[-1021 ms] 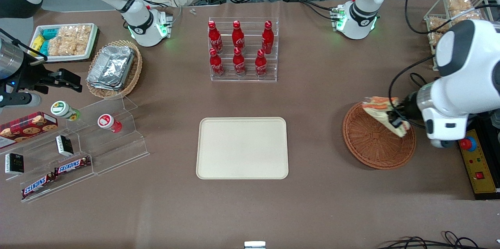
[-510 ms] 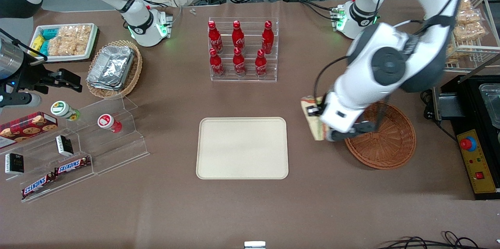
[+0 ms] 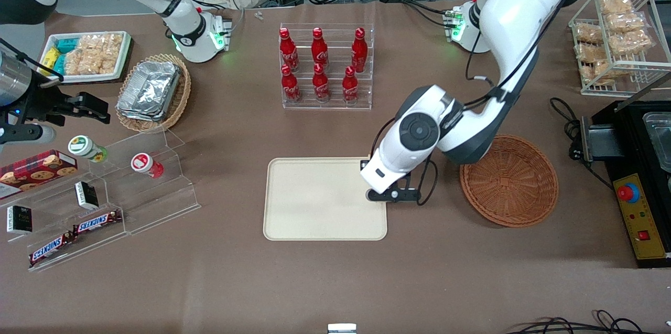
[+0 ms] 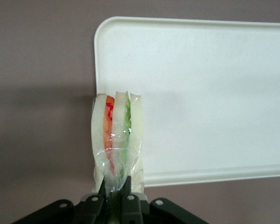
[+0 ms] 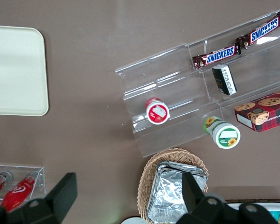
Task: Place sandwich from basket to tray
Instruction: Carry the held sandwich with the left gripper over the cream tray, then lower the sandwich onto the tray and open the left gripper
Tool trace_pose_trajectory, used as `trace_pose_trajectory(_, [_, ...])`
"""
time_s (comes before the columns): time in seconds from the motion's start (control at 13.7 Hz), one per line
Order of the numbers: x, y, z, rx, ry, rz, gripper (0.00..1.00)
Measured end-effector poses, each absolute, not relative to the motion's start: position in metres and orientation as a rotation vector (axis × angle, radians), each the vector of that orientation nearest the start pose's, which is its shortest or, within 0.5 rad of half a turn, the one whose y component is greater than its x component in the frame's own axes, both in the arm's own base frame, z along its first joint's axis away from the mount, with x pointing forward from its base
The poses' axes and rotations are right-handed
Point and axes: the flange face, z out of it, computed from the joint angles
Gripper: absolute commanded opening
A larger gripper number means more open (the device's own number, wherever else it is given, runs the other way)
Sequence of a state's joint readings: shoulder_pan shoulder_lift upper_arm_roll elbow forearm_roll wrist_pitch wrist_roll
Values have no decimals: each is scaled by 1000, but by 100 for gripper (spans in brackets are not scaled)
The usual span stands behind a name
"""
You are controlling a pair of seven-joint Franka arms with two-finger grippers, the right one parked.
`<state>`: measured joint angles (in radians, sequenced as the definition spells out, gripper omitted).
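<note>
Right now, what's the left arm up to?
The left arm's gripper is shut on the sandwich, pinching its clear wrap, and holds it above the edge of the tray nearest the basket. The basket has nothing in it and the tray is bare: the sandwich has left the basket but is not yet set down.

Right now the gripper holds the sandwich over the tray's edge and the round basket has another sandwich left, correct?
Not quite: the front view shows the basket empty. The rest stands: the gripper is shut on the sandwich above the tray's edge.
</note>
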<state>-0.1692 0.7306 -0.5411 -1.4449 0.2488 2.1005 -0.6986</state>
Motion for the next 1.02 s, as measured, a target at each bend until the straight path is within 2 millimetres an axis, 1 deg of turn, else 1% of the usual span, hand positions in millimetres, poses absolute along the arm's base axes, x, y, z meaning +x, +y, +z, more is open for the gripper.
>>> trace_pose_trajectory(0.07, [601,-402,285,-3263,39,102,5])
trace_pose_trajectory(0.22, [607,-407,257,-3266,63,105,6])
trace_pose_trajectory(0.29, [610,-408,245,-3260,80,103,17])
trace_pose_trajectory(0.36, [613,-408,237,-3258,84,104,53])
trace_pose_trajectory(0.44, [617,-408,235,-3263,77,102,99])
trace_pose_trajectory(0.66, [620,-408,241,-3258,61,107,99])
trace_pose_trajectory(0.73, [619,-406,243,-3237,43,140,99])
trace_pose_trajectory(0.8, [619,-403,250,-3208,26,177,99])
trace_pose_trajectory(0.88, [619,-400,263,-3182,17,199,99])
trace_pose_trajectory(0.95, [620,-397,283,-3167,11,192,99])
trace_pose_trajectory(1.02, [622,-393,308,-3159,1,162,99])
